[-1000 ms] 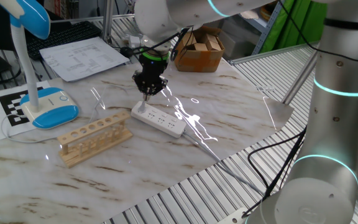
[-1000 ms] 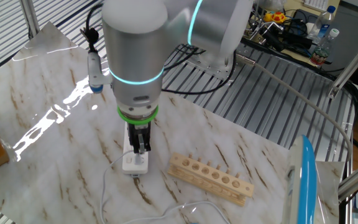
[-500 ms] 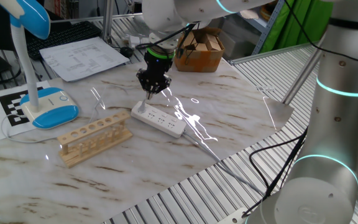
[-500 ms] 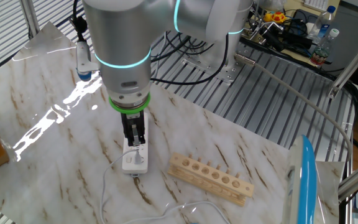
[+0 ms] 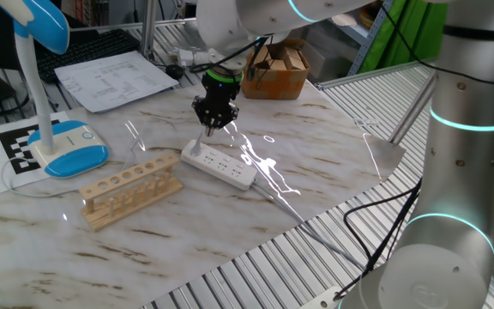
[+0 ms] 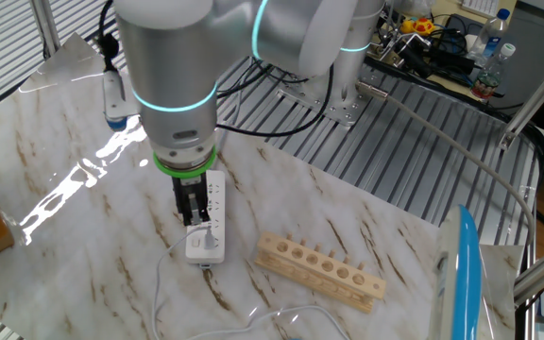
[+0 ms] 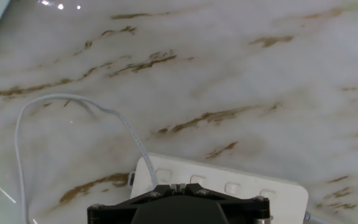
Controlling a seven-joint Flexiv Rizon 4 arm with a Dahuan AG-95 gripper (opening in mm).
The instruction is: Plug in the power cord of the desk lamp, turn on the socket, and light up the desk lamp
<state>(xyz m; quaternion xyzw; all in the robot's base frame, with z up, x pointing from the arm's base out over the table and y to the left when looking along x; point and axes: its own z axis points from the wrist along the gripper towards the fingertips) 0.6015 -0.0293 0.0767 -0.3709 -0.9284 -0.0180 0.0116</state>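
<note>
Far left, the desk lamp (image 5: 57, 129) stands upright at about nine o'clock on the table. Its power cord (image 7: 55, 106) loops across the marble to the socket (image 5: 219, 165), and looks plugged in at the strip's near end. Next, the gripper (image 5: 210, 126), fingers pinched together and holding nothing, points straight down over that end, likely to press the switch. The socket's long axis runs from ten o'clock to four.

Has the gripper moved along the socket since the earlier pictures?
Hardly. In the other fixed view the gripper has shifted left, mostly across the socket, away from the wooden rack. The socket itself lies unchanged.
</note>
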